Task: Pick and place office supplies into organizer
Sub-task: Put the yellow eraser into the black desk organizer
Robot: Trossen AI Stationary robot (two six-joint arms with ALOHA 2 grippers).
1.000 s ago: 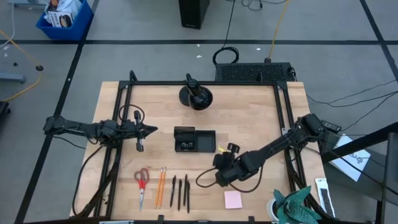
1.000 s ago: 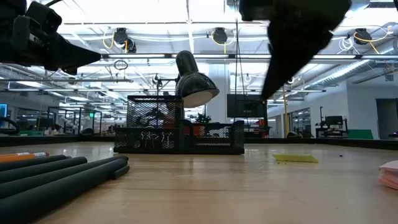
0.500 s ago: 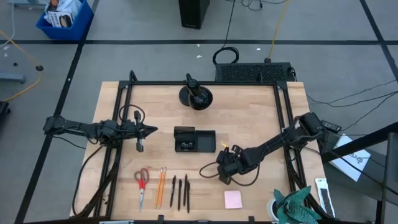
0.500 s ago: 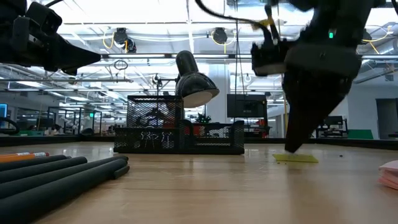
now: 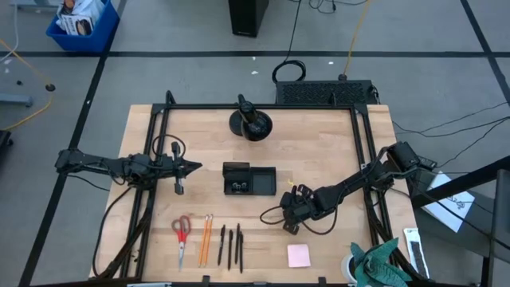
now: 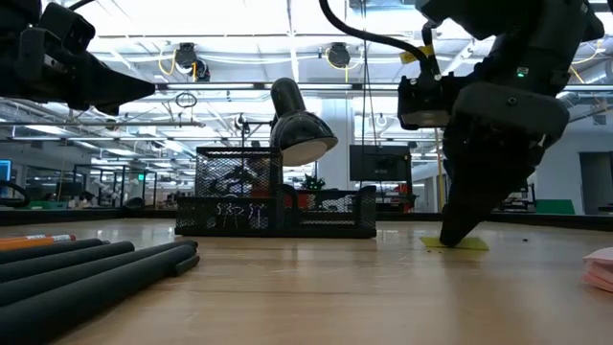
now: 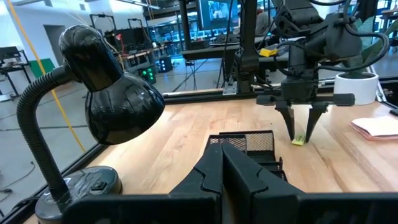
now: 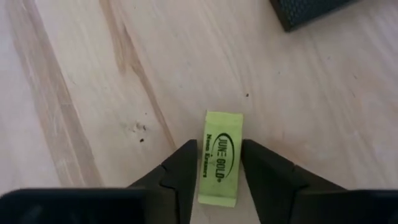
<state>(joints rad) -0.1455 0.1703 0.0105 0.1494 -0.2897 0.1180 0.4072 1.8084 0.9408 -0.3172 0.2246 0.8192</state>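
Observation:
The tiny yellow item (image 8: 221, 158) lies flat on the table just right of the black organizer (image 5: 249, 178). My right gripper (image 8: 219, 146) points down over it, open, with one finger on each long side of it; whether the fingers touch it does not show. The low view has its fingertips (image 6: 450, 238) down at the table beside the yellow item (image 6: 462, 244). My left gripper (image 5: 195, 167) waits shut, left of the organizer and above the table. Scissors (image 5: 182, 231), pencils (image 5: 205, 237), pens (image 5: 231, 245) and the pink pad (image 5: 299, 255) lie along the near edge.
A black desk lamp (image 5: 251, 121) stands on its round base at the far middle of the table. Small binder clips (image 5: 237, 187) sit in the organizer's left compartment. Bare wood shows between the organizer and the near row. A green plant (image 5: 378, 259) stands at the near right corner.
My right gripper has come down from well above the table to the yellow item, shifting a little toward the far edge and the right. Its fingertips now stand at the table on either side of the item. The item has not moved.

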